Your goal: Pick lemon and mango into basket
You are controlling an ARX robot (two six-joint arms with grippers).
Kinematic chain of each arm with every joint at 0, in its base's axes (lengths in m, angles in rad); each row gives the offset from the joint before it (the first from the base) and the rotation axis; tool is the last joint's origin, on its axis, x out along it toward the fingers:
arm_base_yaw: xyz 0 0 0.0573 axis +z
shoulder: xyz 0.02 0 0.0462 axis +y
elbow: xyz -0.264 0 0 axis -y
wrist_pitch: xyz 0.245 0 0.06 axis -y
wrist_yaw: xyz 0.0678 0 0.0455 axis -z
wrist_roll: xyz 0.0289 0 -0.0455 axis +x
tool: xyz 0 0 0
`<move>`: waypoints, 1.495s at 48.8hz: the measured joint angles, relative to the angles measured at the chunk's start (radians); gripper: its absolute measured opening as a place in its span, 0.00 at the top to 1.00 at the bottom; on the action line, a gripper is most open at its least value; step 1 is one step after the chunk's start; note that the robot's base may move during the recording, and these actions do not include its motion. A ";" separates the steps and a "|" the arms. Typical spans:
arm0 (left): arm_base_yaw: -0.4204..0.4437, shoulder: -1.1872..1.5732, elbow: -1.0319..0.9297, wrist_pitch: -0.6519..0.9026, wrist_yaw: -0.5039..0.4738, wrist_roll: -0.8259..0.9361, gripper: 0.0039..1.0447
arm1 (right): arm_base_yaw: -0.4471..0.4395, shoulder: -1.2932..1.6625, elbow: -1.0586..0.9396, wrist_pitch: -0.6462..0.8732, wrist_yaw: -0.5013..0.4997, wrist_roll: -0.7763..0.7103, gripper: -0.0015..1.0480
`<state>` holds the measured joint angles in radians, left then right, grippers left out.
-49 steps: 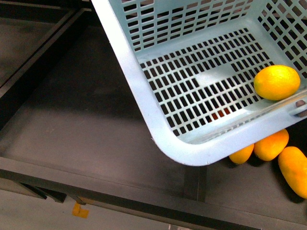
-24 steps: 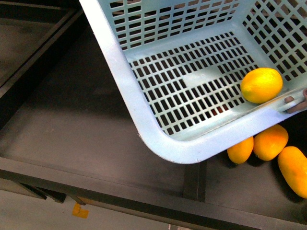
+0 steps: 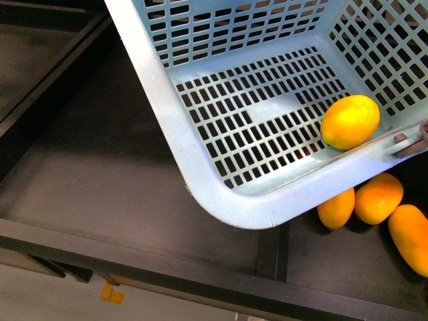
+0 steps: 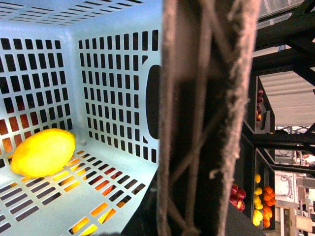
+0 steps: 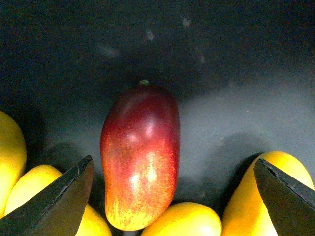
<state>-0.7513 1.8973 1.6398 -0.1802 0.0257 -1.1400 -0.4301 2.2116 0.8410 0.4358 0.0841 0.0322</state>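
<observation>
my right hand is spread wide, a dark finger on either side of the mango, neither touching it. the mango lies on a dark shelf floor, with yellow-orange fruits crowding one end. in the front view the lemon rests in the basket, at 3 o'clock on its slotted floor. more yellow-orange fruits sit below the rim at 5 o'clock. i cannot tell my left hand's grip, because a brown handle fills its wrist view.
</observation>
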 joint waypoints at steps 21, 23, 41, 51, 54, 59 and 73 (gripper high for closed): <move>0.000 0.000 0.000 0.000 0.005 0.001 0.96 | 0.033 0.198 0.107 0.003 0.020 0.071 0.08; 0.000 0.000 0.000 0.000 0.003 0.001 0.96 | 0.034 0.209 0.117 0.001 0.021 0.078 0.08; 0.000 0.000 0.000 0.000 0.004 0.001 0.96 | 0.028 0.287 0.209 -0.031 0.032 0.140 0.13; 0.000 0.000 0.000 0.000 0.003 0.001 0.96 | 0.002 0.291 0.214 -0.032 0.043 0.158 0.37; 0.000 0.000 0.000 0.000 0.003 0.001 0.96 | -0.013 0.283 0.207 -0.031 0.034 0.159 0.38; 0.000 0.000 0.000 0.000 0.003 0.001 0.96 | -0.063 0.218 0.156 -0.016 -0.003 0.157 0.38; 0.000 0.000 0.000 0.000 0.004 0.001 0.96 | -0.175 -0.105 0.024 0.005 -0.127 0.141 0.38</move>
<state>-0.7517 1.8973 1.6398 -0.1802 0.0299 -1.1393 -0.6052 2.1071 0.8646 0.4412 -0.0433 0.1730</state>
